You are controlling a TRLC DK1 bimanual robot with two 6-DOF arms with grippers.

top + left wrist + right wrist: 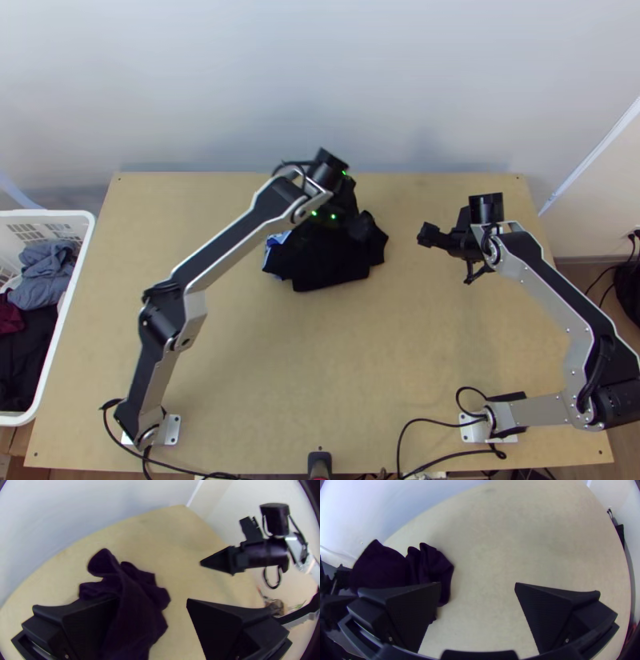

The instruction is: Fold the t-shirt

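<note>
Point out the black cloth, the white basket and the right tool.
Black cloth (328, 270), top view: near part.
White basket (48, 214), top view: far rim.
Right tool (478, 583), right wrist view: between open fingertips.

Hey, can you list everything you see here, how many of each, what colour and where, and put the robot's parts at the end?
Table: one, light wood, under both arms.
T-shirt: one, very dark, bunched beyond the table's middle.
Cloth patch: one visible, light blue, at the t-shirt's left edge.
Basket: one, white, at the table's left side.
Clothes in basket: grey-blue, dark red, black; exact count unclear.
Cables: several, black, along the near edge.
Wall: pale, behind the table.
Arms: two, silver and black, based at the near left and near right.
Tools: two, black, open; left tool over the t-shirt, right tool over the table's right side.
</note>
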